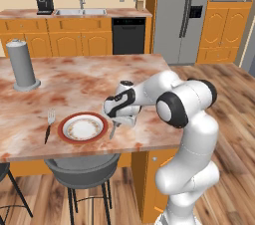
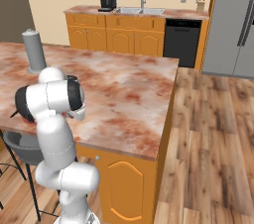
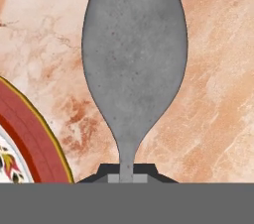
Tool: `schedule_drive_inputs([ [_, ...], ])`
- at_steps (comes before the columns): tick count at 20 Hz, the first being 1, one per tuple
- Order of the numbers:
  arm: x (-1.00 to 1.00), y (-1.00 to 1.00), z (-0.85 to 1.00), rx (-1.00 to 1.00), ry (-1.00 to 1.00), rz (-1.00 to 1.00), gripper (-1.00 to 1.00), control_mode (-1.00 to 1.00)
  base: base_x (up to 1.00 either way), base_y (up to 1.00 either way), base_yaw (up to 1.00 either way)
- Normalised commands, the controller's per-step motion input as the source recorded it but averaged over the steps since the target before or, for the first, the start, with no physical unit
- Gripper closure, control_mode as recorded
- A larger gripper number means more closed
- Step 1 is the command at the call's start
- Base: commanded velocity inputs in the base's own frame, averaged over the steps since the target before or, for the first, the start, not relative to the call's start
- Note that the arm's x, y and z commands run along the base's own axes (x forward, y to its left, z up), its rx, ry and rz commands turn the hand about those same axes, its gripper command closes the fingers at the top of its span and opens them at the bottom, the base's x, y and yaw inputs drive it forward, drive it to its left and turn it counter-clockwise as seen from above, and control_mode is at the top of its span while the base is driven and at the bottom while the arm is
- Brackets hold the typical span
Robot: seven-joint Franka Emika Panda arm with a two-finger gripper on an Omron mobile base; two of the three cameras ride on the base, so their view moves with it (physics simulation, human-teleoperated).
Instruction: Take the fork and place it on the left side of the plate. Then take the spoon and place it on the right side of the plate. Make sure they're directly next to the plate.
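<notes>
No text, label, brand, number or sign can be read in any view. The plate [image 1: 82,128], low and left of centre in the left base view, carries only a faint patterned ring, with no letters.

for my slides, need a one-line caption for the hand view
Gripper shut on the spoon by its handle, bowl over the marble counter beside the plate rim.

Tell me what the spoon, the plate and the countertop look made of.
Spoon: dull grey metal by its look, matte and faintly speckled, no shine.
Plate: probably glazed ceramic, given the red-brown rim, thin yellow edge line and patterned white centre.
Countertop: polished stone such as marble, going by the mottled pink-brown veining; a laminate print would look the same.
</notes>
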Motion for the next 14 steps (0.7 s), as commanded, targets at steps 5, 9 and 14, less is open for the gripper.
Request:
schedule_drive_inputs([
  [5,0.0,0.0,-0.11,0.0,0.0,0.0,1.0,-1.0,0.0,0.0,0.0],
  [9,0.01,0.0,-0.1,0.0,0.0,0.0,1.0,-1.0,0.0,0.0,0.0],
  [14,0.06,0.0,-0.02,0.0,0.0,0.0,-1.0,-1.0,0.0,0.0,0.0],
])
